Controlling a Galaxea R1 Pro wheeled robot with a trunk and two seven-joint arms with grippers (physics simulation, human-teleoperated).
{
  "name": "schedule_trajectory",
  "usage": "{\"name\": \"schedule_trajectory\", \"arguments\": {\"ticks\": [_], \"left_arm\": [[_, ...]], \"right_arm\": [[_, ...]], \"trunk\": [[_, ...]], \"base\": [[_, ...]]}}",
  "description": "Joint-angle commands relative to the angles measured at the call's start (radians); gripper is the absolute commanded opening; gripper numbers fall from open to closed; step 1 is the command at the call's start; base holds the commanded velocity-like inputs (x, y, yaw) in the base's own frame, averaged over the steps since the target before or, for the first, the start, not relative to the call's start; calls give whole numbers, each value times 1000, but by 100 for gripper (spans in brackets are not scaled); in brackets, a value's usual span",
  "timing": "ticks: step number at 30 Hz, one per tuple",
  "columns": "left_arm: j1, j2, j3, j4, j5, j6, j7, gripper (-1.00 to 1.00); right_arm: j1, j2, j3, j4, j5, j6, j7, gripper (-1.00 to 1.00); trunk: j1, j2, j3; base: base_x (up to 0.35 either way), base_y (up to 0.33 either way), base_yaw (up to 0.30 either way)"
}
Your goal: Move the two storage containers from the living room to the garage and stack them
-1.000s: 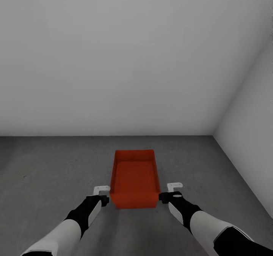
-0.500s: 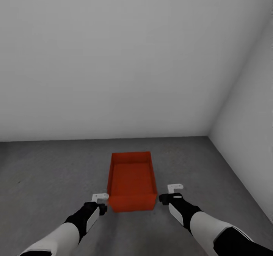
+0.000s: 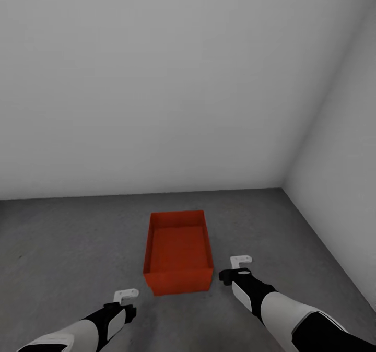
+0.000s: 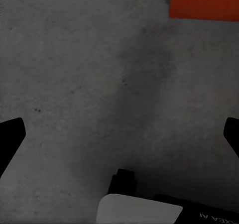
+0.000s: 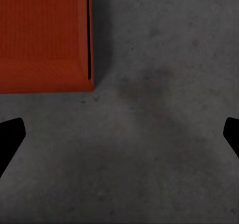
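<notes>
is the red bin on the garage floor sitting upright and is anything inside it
Upright and empty. The storage container rests flat on the concrete floor with its open top up, and the head view shows its bare red bottom.

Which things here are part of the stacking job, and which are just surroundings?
Part of the job:
- storage container, sitting on the floor
- concrete floor of the garage
- left gripper and right gripper, both open, apart from the container

Just surroundings:
- back wall
- side wall
</notes>
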Motion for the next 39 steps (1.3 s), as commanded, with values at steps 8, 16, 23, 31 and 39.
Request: {"name": "schedule_trajectory", "arguments": {"ticks": [8,16,23,31,39], "left_arm": [[0,0,0,0,9,3,5,100],[0,0,0,0,10,3,5,100],[0,1,0,9,11,1,4,100],[9,8,0,24,10,-3,3,100],[14,7,0,25,9,-3,-11,100]], "right_arm": [[0,-1,8,-2,-7,8,-5,100],[1,-4,9,16,-7,9,-5,100],[3,-9,11,83,-8,-38,5,100],[95,2,12,123,-9,-65,3,100],[183,4,12,125,-9,-89,0,100]], "trunk": [[0,-1,-1],[0,-1,-1],[0,-1,-1],[0,-1,4],[0,-1,16]], "base": [[0,0,-3],[0,0,0],[0,0,0],[0,0,0],[0,0,0]]}}
